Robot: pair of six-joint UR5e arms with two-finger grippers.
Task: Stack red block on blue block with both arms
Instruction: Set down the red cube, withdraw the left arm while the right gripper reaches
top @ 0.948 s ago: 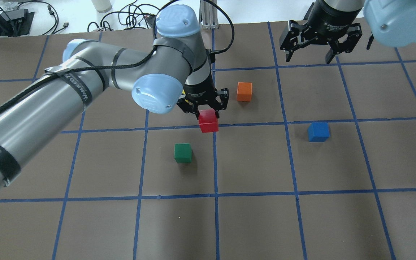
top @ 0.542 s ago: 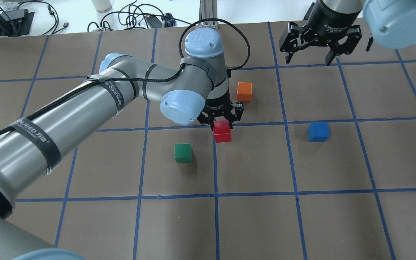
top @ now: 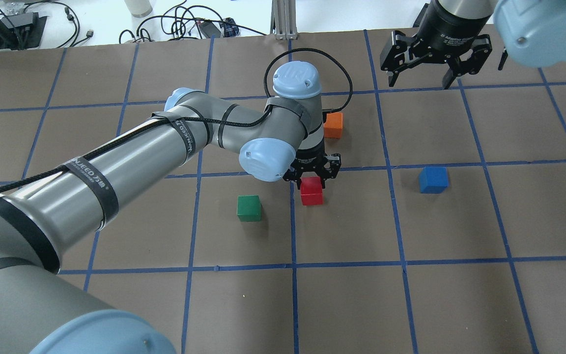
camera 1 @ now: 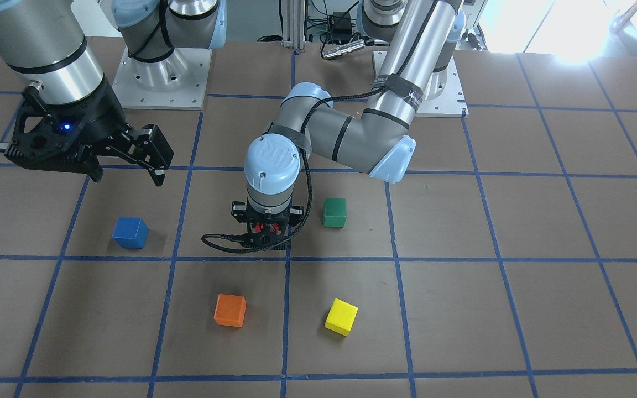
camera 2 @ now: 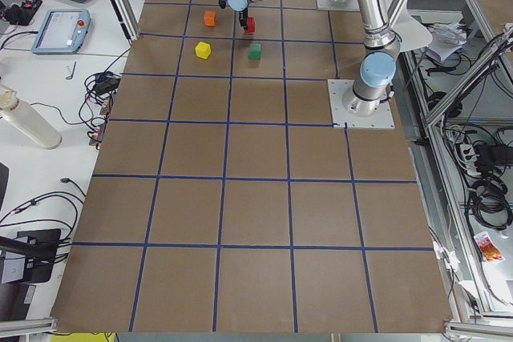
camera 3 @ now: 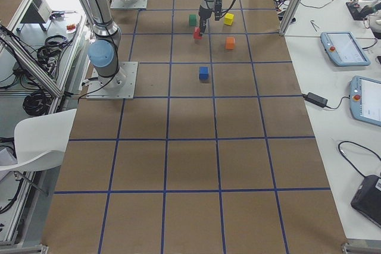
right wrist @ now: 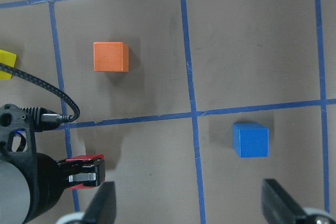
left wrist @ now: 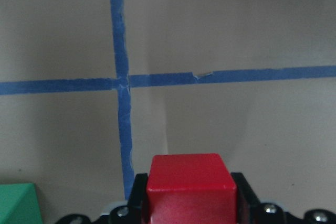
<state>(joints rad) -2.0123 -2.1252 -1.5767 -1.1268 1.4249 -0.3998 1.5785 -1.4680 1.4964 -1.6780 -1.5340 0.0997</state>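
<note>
My left gripper (top: 312,185) is shut on the red block (top: 311,191) and holds it low over the table, just right of a blue tape crossing. The left wrist view shows the red block (left wrist: 190,182) between the two fingers. I cannot tell if it touches the table. The blue block (top: 433,179) sits alone on the table to the right, apart from both grippers; it also shows in the right wrist view (right wrist: 251,140). My right gripper (top: 423,69) is open and empty, raised above the far side of the table beyond the blue block.
A green block (top: 249,207) sits left of the red block. An orange block (top: 333,125) sits just beyond the left gripper. A yellow block (camera 1: 341,317) lies on the far side, hidden by the left arm in the overhead view. Blue tape lines grid the brown table (top: 410,305).
My left arm has moved right and lower with the red block still in its grip, across the tape line towards the blue block. The right gripper has stayed in place.
</note>
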